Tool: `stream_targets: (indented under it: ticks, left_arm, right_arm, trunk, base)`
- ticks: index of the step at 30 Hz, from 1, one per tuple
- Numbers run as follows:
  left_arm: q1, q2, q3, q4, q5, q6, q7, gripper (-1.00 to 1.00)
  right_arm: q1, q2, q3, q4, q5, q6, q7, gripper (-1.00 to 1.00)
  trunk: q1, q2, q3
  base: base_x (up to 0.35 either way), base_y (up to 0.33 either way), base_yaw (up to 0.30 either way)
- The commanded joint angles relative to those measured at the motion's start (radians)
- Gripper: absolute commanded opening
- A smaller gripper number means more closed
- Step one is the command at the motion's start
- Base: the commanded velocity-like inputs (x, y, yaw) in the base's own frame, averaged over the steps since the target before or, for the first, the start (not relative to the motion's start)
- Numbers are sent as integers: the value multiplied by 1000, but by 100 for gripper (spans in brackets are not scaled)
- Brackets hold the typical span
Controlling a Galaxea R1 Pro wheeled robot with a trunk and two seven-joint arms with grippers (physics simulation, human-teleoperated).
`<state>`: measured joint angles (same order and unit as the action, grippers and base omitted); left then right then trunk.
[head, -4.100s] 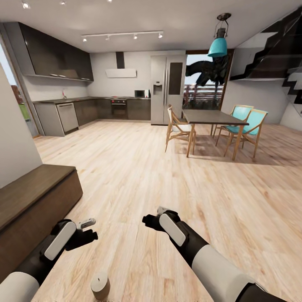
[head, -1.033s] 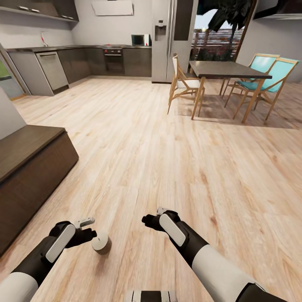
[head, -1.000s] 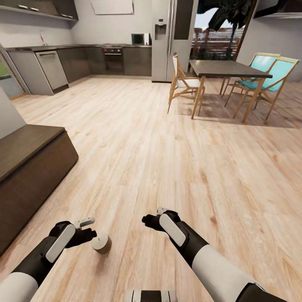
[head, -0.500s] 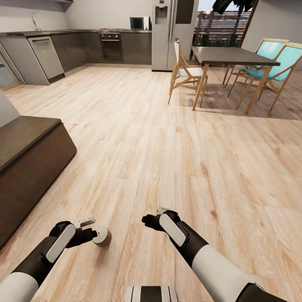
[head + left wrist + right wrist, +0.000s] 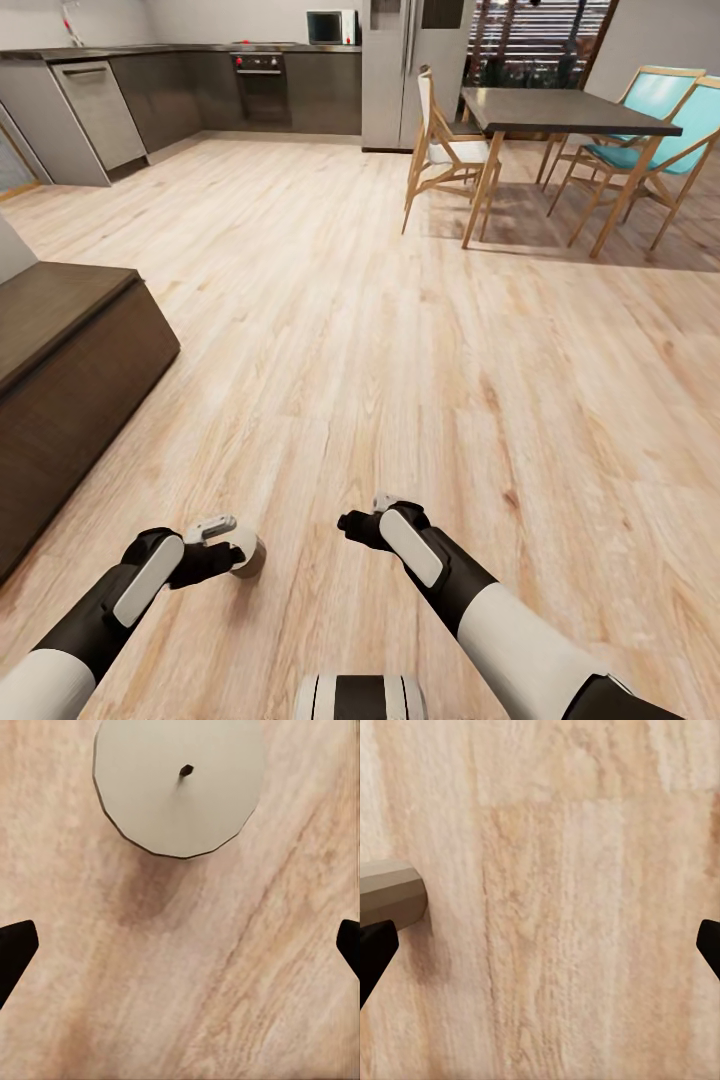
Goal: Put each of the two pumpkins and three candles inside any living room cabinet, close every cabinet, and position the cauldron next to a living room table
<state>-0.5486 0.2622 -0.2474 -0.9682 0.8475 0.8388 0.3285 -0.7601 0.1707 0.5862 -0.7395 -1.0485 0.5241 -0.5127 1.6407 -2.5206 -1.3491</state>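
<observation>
A candle (image 5: 178, 784) stands upright on the wooden floor (image 5: 400, 330), a short stubby cylinder with a pale, flat, many-sided top and a small dark wick at its centre; its side, seen in the right wrist view (image 5: 390, 896), is olive-tan. In the left wrist view it sits ahead of the fingertips (image 5: 15, 949), roughly on the line between them but beyond their reach, not touched by either. The left gripper (image 5: 222, 540) hangs over it with its jaws spread wide. The right gripper (image 5: 365, 520) hovers over bare floor, its jaws also wide apart, the candle just off to one fingertip's side. A dark-brown cabinet (image 5: 70, 340) stands well apart.
</observation>
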Motion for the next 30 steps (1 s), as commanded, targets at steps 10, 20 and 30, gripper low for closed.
stream_targets:
  ticks: [10,20,30]
  left_arm:
    - [-1,5,-3,-1,8,0,-1,100]
    - [-1,8,-3,-1,8,0,-2,100]
    - [-1,10,-2,-1,8,0,-1,100]
  right_arm:
    - [-1,-1,3,-2,-8,1,-9,100]
    - [0,-1,3,-3,-8,0,-9,100]
    - [-1,-1,3,-3,-8,1,-9,100]
  trunk:
    - [0,0,-1]
    - [0,0,-1]
    - [0,0,-1]
  base:
    - [85,0,0]
    - [121,1,0]
    - [145,26,0]
